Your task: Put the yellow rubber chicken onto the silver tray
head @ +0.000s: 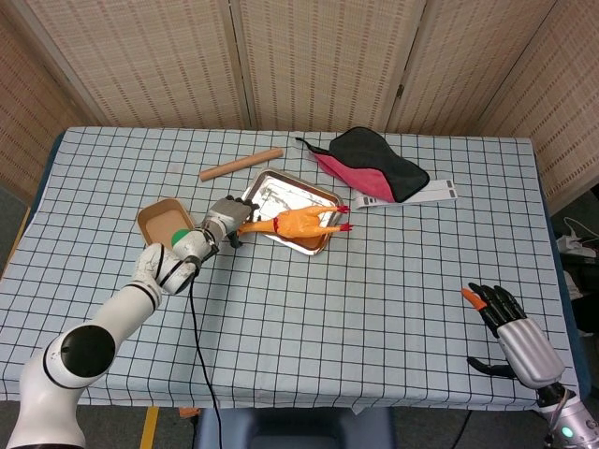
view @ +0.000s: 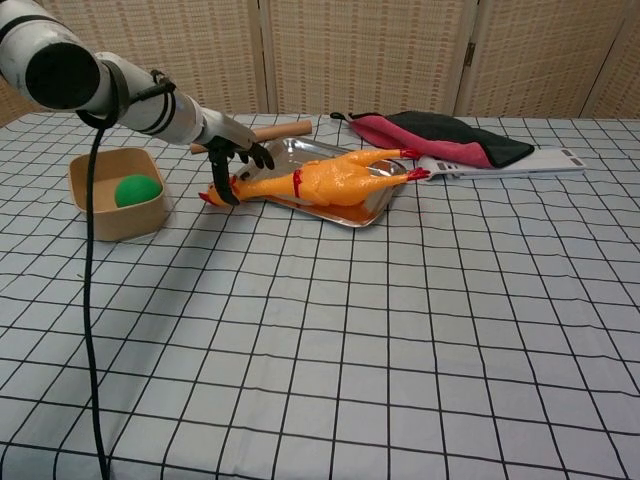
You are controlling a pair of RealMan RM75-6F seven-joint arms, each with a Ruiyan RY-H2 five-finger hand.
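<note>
The yellow rubber chicken point(head: 299, 224) point(view: 335, 180) lies on its side across the near part of the silver tray point(head: 281, 187) point(view: 300, 150). Its head and neck stick out over the tray's left edge and its red feet point right. My left hand point(head: 225, 222) point(view: 235, 160) hovers at the chicken's neck, fingers spread above it and one finger reaching down beside the head, with a gap showing. My right hand point(head: 510, 323) hovers far away near the table's front right edge, fingers spread and empty; only the head view shows it.
A tan bowl point(head: 164, 220) point(view: 110, 215) holding a green ball point(view: 135, 190) stands left of the tray, under my left forearm. A wooden rod point(head: 241, 165) lies behind the tray. A red-and-black cloth point(head: 370, 164) and a white strip point(head: 421, 194) lie to the back right.
</note>
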